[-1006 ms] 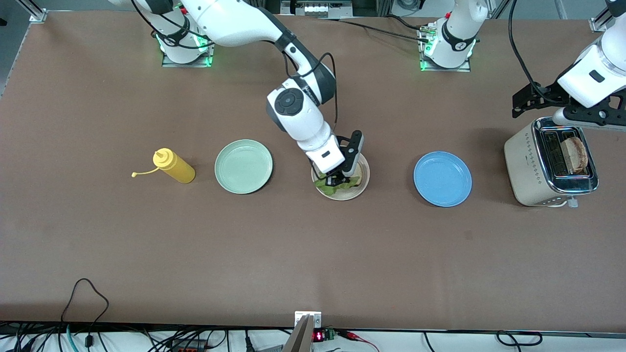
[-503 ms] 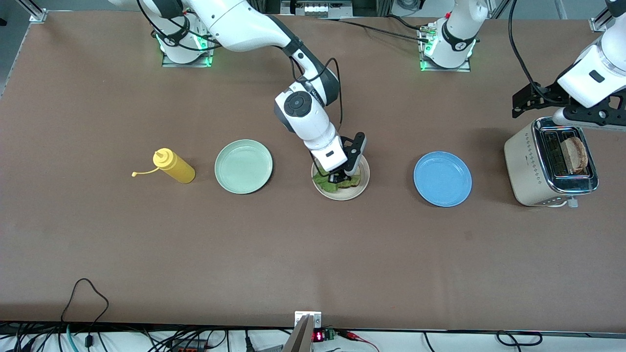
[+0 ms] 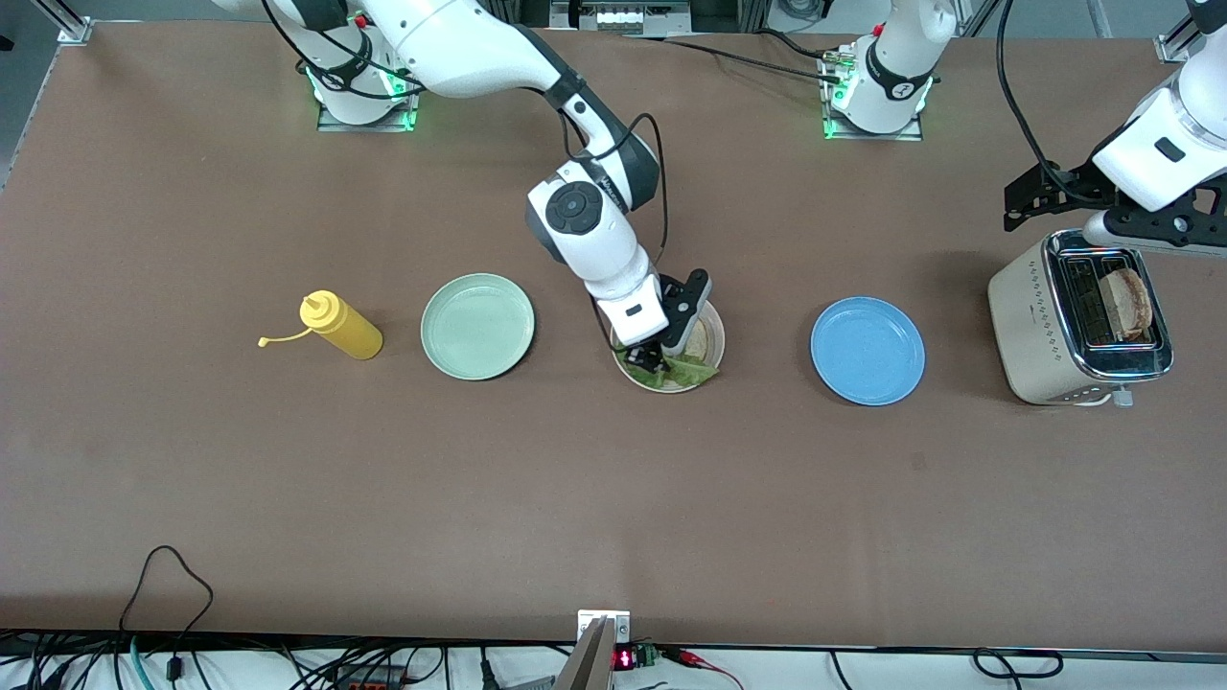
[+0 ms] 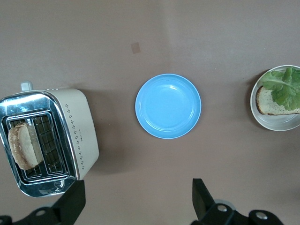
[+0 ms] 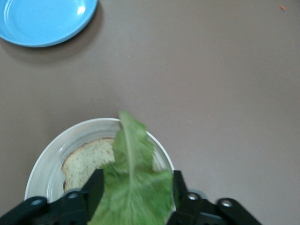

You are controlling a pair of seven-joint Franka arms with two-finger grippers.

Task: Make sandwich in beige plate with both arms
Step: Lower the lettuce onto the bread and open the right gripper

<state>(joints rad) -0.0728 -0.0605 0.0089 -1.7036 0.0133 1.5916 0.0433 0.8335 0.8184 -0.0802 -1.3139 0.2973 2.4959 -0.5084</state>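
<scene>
Currently my right gripper straddles the lettuce, fingers parted, seemingly released, over bread on the beige plate. Left gripper waits wide above the toaster. Risk: the leaf clings and lifts off.

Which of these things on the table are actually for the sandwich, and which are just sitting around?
For the sandwich:
- beige plate
- bread slice on it
- lettuce on that slice, right gripper with jaws open around it
- toaster with a second slice, left gripper open above it

Lying about:
- blue plate
- green plate
- yellow bottle
</scene>
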